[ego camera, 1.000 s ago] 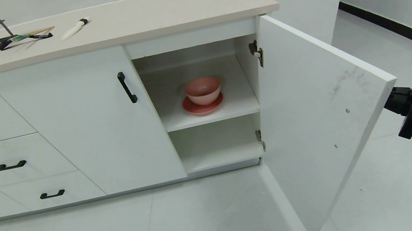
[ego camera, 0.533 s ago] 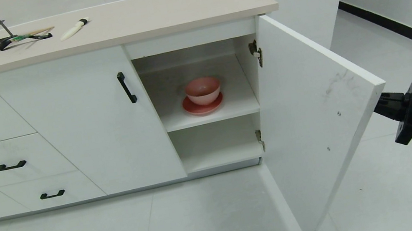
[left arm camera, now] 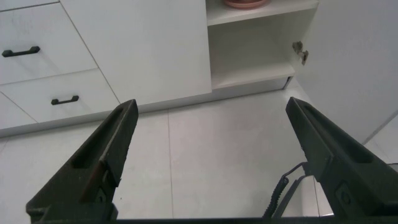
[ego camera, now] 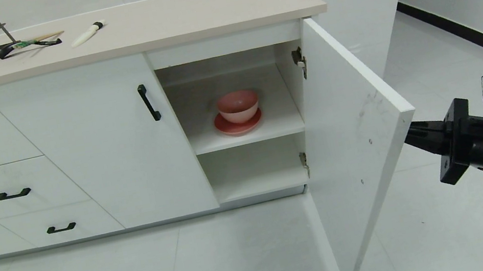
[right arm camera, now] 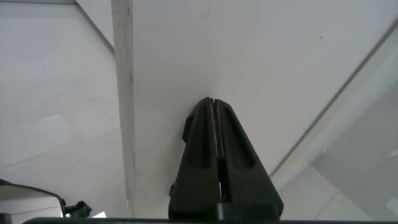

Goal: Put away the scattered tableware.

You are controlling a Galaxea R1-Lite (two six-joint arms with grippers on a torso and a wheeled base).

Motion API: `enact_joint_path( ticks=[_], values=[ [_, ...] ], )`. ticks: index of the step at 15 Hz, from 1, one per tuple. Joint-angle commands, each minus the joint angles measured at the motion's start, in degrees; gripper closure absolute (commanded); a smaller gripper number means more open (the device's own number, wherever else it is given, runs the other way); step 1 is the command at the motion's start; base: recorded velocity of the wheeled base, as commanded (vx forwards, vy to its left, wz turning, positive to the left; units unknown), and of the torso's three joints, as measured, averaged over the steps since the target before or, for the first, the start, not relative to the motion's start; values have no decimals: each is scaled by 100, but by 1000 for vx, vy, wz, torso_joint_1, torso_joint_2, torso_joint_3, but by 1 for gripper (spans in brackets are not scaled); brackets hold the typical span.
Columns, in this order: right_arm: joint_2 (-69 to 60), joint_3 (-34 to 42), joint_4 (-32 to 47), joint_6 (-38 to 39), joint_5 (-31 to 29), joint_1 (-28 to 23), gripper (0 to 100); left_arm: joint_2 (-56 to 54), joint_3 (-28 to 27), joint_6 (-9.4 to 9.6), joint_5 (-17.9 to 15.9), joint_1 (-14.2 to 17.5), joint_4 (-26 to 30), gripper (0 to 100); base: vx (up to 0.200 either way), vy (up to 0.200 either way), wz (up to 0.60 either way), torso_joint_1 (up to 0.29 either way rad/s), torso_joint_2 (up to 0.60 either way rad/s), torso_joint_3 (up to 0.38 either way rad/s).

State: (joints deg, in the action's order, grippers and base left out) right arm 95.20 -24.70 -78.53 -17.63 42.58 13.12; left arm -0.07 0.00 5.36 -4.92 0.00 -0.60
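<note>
- Right gripper (right arm camera: 213, 103): its two black fingers are pressed together with nothing between them, and their joined tip sits against the outer face of the open white cabinet door (right arm camera: 261, 43).
- In the head view the right gripper (ego camera: 410, 132) lies just right of the door (ego camera: 351, 136), at mid-height and close to its free near edge, which is well away from the metal hinge (ego camera: 299, 60) at the far edge.
- The door panel stands upright with its long axis vertical, swung out toward the near side. The cabinet opening lies to the left of it, so from where the tip rests, a push to the left and far should swing the door shut.
- Beyond the door, on the upper white shelf (ego camera: 282, 124), a pink round bowl (ego camera: 238, 105) sits on a red round plate (ego camera: 238, 127), well inside the door's swing.
- Left gripper (left arm camera: 210, 106): its fingers are wide apart and empty, low over the pale tiled floor (left arm camera: 205, 168) and facing the cabinet. It is well apart from the door, so the right arm is much the nearer one for closing it.
</note>
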Motion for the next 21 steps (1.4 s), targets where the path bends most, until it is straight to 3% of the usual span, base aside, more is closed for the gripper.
enact_joint_path(
  ticks=[1,11,21],
  values=[
    [148,-79,5,-4,-4,209,100,7,0,0,0,0,-2,0,0,0,0,0,0,0],
    [535,-712,5,40,-13,903,100,7,0,0,0,0,-2,0,0,0,0,0,0,0],
    [1115,-1494,-4,49,-31,1255,100,7,0,0,0,0,-2,0,0,0,0,0,0,0]
  ],
)
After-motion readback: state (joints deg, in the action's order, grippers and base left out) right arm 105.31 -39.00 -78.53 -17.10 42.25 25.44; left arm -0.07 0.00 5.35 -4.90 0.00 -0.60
